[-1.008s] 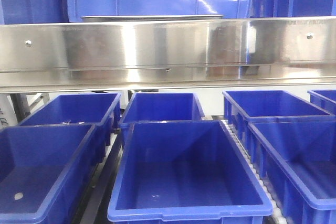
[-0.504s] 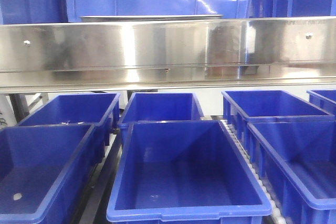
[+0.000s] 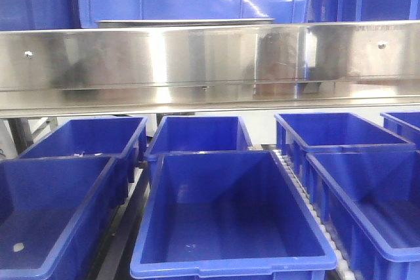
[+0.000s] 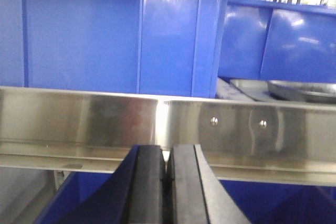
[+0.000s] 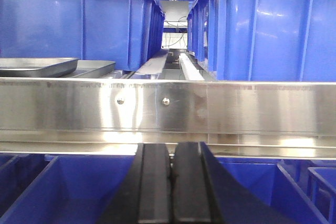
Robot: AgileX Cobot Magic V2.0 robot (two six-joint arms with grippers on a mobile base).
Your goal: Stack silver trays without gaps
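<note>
Whole front view drifts slightly left: long mirror-like steel band [image 3: 210, 63] and blue plastic bins [image 3: 230, 218] shift leftward.

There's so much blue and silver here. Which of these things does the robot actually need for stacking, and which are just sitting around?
Needed for the job:
- shallow shiny metal trays with rolled rims on the shelf behind the steel band
- left gripper and right gripper, both shut and empty

Just lying about:
- open blue plastic bins
- long mirror-like steel band

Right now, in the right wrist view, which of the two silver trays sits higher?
The left tray, cut off by the picture's edge. Its rim stands above the flatter tray lying beside it on the right.
</note>
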